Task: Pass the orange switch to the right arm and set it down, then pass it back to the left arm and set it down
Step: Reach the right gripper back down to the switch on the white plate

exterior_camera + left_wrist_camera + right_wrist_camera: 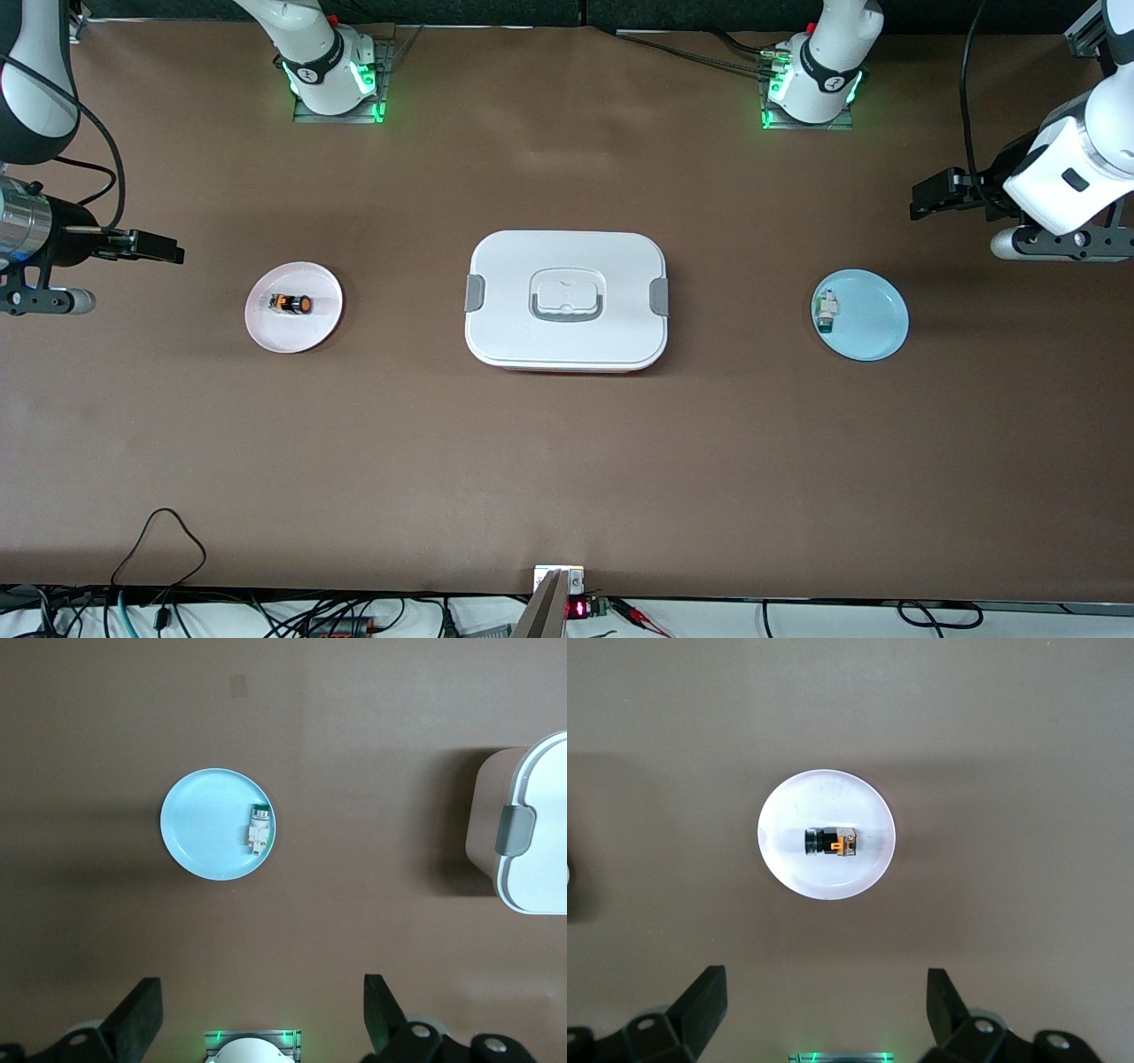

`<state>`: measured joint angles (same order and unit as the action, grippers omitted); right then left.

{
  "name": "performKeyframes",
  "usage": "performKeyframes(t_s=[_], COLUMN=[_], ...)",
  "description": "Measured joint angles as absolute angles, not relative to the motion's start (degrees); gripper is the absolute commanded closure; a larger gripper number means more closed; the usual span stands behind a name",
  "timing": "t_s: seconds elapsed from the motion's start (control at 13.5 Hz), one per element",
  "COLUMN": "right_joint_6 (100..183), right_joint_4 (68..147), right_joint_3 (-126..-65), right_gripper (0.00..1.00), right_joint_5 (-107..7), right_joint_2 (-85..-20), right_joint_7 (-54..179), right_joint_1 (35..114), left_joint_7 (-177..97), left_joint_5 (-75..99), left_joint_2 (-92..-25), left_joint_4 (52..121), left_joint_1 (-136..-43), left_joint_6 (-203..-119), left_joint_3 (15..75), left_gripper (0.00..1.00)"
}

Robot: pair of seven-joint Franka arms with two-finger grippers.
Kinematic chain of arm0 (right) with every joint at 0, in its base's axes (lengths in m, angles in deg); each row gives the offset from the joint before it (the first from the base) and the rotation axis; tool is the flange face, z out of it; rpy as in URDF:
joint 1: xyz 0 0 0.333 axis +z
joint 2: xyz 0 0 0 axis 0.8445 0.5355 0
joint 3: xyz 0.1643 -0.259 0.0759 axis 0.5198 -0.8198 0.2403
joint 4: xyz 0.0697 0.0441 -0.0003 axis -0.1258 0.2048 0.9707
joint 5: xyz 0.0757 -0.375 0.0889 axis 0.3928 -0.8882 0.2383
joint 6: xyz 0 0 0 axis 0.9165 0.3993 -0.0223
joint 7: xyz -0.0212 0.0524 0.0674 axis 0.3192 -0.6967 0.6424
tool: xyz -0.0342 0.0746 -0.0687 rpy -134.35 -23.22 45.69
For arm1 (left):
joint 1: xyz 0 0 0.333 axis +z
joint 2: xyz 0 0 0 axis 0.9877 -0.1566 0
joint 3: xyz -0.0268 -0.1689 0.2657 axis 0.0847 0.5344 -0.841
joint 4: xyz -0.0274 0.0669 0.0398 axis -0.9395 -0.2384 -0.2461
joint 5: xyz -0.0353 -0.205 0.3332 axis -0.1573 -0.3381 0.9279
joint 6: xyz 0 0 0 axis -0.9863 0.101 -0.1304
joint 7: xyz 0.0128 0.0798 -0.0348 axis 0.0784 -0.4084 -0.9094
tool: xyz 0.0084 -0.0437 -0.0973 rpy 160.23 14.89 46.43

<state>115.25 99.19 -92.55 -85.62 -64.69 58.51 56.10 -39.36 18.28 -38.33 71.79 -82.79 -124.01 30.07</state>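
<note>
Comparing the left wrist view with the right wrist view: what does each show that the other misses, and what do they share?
Only the left wrist view shows the blue plate carrying the small white part with a green end, plus one clipped end of the box.

Only the right wrist view shows the white plate with the orange switch lying on its side in the middle.

Both show brown table and, at the picture's edge, that arm's own open jaws: left gripper and right gripper, each holding nothing.
</note>
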Motion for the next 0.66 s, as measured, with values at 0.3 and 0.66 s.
performKeyframes(t_s=[0.3, 0.66], right_joint_6=[115.3, 119.2], right_joint_4=[99.2, 99.2], right_joint_3=[-92.5, -92.5], right_gripper=[0.0, 0.0], right_joint_5=[-85.6, -85.6], right_joint_2=[-63.9, -58.7], right_joint_7=[58.4, 58.4], right_joint_1=[56.2, 56.3], left_joint_7=[-39.4, -39.4], left_joint_5=[18.3, 18.3], left_joint_2=[-38.3, -38.3], left_joint_4=[71.8, 71.8], left_joint_1=[-82.8, -82.8], left_joint_6=[-124.0, -124.0], left_joint_3=[30.1, 30.1], left_gripper=[0.0, 0.0])
